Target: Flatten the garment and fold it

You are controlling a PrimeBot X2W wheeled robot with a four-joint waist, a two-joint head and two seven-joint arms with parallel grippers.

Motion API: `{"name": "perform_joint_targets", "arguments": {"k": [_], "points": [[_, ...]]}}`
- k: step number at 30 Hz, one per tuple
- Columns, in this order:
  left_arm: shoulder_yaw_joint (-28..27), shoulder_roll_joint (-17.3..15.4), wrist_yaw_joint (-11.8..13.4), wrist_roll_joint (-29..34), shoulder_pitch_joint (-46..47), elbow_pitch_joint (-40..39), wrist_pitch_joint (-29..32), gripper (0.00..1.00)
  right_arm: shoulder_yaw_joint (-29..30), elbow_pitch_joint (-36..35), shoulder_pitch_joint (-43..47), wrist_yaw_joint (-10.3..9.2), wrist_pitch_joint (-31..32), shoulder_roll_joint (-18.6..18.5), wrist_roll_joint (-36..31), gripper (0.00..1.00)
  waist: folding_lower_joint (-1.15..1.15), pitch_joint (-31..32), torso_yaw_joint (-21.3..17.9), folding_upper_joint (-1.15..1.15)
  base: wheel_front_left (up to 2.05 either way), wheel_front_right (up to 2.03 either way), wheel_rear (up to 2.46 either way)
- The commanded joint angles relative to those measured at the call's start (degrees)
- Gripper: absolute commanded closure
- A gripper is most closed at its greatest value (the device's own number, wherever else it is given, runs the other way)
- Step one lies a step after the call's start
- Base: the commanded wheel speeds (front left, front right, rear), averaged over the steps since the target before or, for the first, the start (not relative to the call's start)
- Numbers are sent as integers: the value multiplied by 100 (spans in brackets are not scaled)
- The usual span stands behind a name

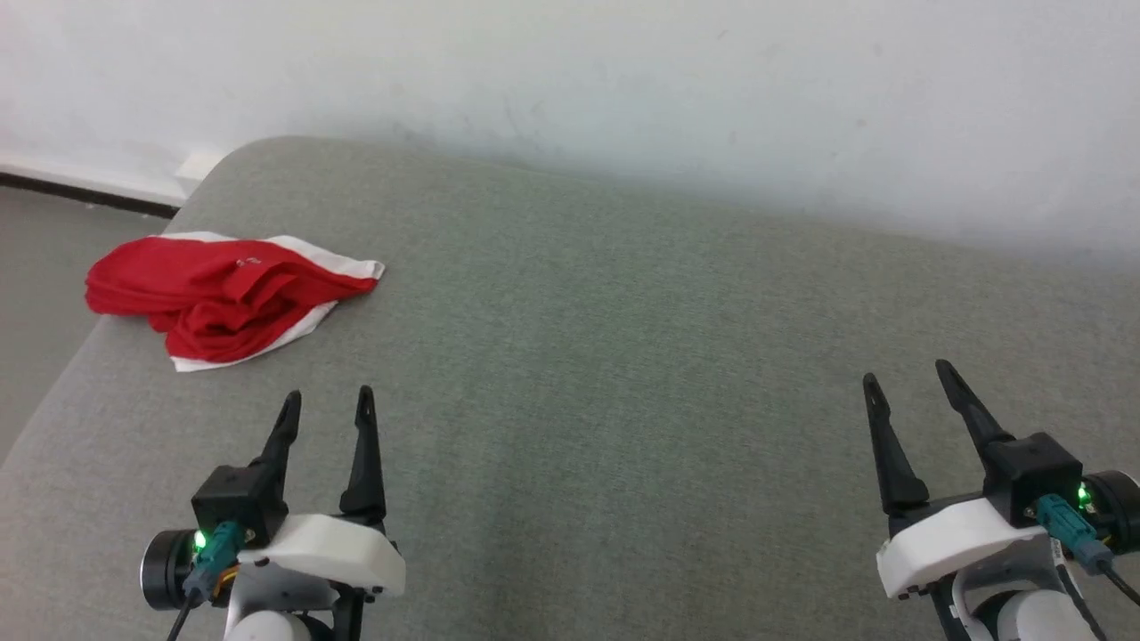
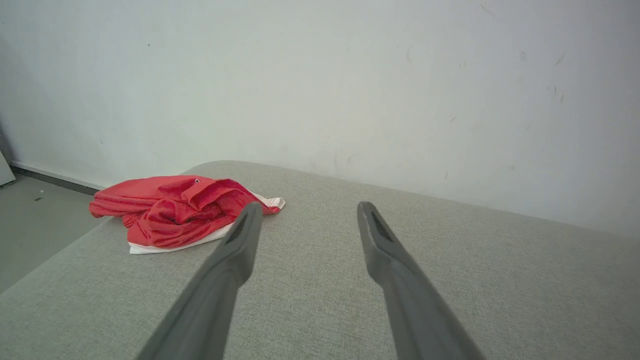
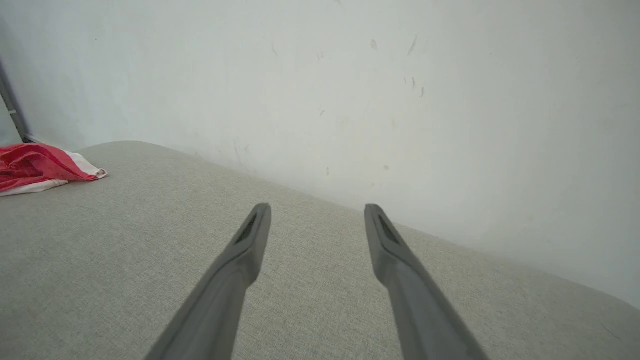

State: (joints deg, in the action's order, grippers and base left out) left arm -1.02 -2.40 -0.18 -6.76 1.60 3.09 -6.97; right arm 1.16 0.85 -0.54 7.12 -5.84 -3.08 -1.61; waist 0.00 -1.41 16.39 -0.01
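The shorts [image 1: 223, 298] lie crumpled at ten o'clock on the grey cushion [image 1: 623, 374], near its left edge and touched by nothing, while the left gripper [image 1: 328, 394] at seven o'clock and the right gripper [image 1: 907, 373] at four o'clock both have their fingers spread and empty.

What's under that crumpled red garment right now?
The grey upholstered surface, near its far left corner. The left end of the garment seems to jut past the edge, over the floor. Whatever the bunched folds cover is hidden.
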Motion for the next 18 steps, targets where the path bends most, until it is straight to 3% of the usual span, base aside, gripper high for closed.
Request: {"name": "perform_joint_targets", "arguments": {"k": [1,18], "points": [[-33,-23,73,-53,67,29,-66,0,-22,-29,-26,18,-48,10,-55,0,0,-48,191,1,0,0,0],[-48,-29,323,-313,10,-55,-269,0,-101,-67,-37,23,-136,13,-140,0,0,-221,865,1,-6,-6,-6]]}}
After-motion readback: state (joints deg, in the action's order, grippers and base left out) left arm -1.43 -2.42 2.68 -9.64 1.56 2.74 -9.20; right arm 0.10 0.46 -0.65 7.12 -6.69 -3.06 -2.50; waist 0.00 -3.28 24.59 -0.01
